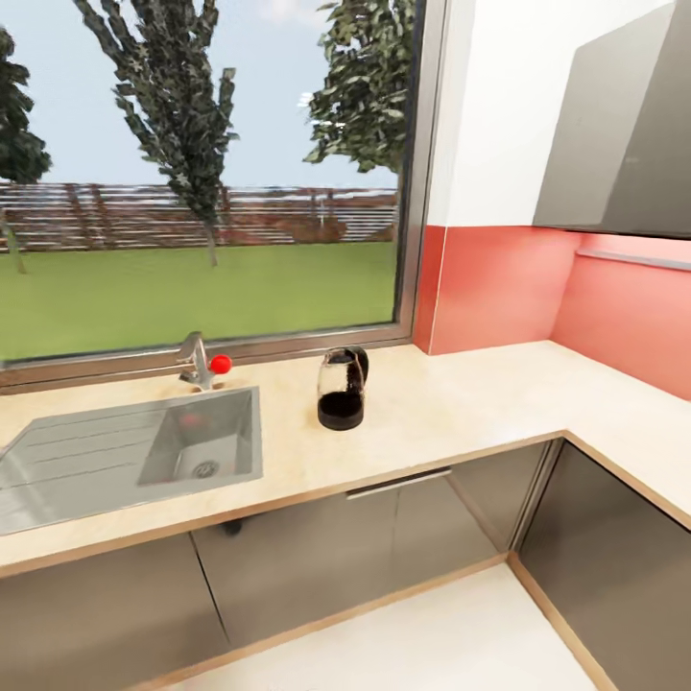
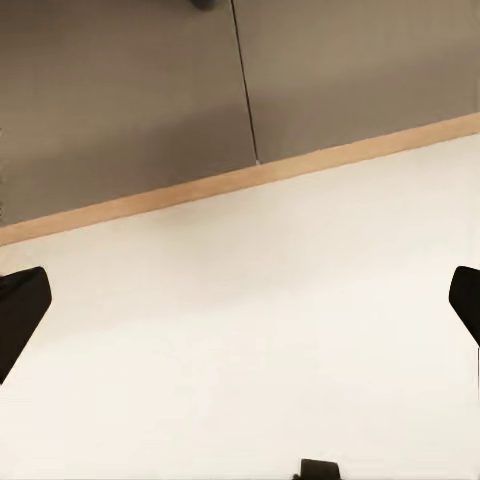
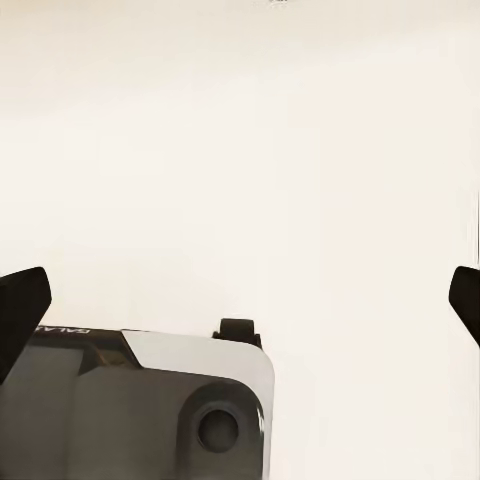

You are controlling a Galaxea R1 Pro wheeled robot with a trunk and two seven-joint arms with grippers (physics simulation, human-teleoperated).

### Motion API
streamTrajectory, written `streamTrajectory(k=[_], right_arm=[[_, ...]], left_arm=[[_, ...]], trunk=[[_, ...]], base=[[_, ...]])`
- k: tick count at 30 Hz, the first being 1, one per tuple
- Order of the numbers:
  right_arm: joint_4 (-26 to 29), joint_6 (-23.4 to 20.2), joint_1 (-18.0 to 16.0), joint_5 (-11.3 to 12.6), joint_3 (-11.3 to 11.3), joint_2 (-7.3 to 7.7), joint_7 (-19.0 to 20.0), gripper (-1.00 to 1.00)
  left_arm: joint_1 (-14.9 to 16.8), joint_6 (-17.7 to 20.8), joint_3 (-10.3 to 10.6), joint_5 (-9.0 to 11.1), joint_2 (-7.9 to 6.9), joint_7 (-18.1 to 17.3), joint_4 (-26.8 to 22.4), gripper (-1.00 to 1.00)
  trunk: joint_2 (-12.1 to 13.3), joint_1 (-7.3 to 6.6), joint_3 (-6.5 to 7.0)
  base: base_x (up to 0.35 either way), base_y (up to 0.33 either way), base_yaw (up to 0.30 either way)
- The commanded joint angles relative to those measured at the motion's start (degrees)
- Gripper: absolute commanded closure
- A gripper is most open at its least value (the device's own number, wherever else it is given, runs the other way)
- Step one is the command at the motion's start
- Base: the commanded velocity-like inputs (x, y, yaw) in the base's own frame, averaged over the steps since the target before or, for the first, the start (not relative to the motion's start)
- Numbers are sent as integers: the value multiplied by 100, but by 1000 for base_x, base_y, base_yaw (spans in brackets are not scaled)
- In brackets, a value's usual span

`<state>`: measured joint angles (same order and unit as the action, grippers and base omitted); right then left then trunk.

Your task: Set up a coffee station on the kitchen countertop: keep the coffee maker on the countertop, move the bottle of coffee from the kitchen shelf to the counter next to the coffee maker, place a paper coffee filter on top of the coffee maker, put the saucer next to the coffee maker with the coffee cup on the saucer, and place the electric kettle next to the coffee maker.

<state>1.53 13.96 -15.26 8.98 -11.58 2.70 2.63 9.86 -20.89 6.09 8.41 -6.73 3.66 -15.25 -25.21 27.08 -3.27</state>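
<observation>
The electric kettle (image 1: 342, 388), smoky and see-through with dark contents and a black handle, stands on the kitchen countertop (image 1: 451, 403) just right of the sink. The countertop is a tan slab that bends in an L along the right wall, over grey cabinet fronts. My left gripper (image 2: 240, 310) is open over pale floor, its two black fingertips (image 2: 20, 310) far apart at the picture's sides, with nothing between them. My right gripper (image 3: 240, 305) is open too, above pale floor and part of the robot's base (image 3: 140, 400).
A steel sink (image 1: 125, 456) with a drainer and a tap with a red knob (image 1: 221, 364) sits in the counter's left part under a large window. A grey wall cabinet (image 1: 624, 144) hangs at the upper right over a red backsplash. Grey cabinet doors (image 2: 120, 100) and a wooden plinth face the left wrist.
</observation>
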Motion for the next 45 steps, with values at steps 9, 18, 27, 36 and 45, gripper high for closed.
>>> streamTrajectory(k=[9, 18, 27, 36, 45], right_arm=[[-3, 19, -3, 60, -36, 2, 20, -100], [-3, 19, -4, 60, -37, 2, 26, -100], [-3, 19, -3, 60, -31, 4, 20, -100], [-3, 19, -3, 59, -37, 11, 19, -100], [-3, 26, -3, 70, -35, -1, 56, -100]], left_arm=[[7, -20, 50, 46, -3, 30, 4, -100], [7, -20, 50, 50, -3, 30, 4, -100], [7, -20, 50, 64, -3, 30, 4, -100], [7, -26, 48, 71, -3, 30, 4, -100], [7, -11, 40, 81, -5, 34, 8, -100]], trunk=[[-12, 2, -12], [-12, 2, -12], [-12, 2, -12], [-12, 2, -12], [-12, 2, -12]], base=[[-172, -233, 277], [-81, -249, 278], [-66, -263, 208], [-81, -106, 5], [-3, -4, -13]])
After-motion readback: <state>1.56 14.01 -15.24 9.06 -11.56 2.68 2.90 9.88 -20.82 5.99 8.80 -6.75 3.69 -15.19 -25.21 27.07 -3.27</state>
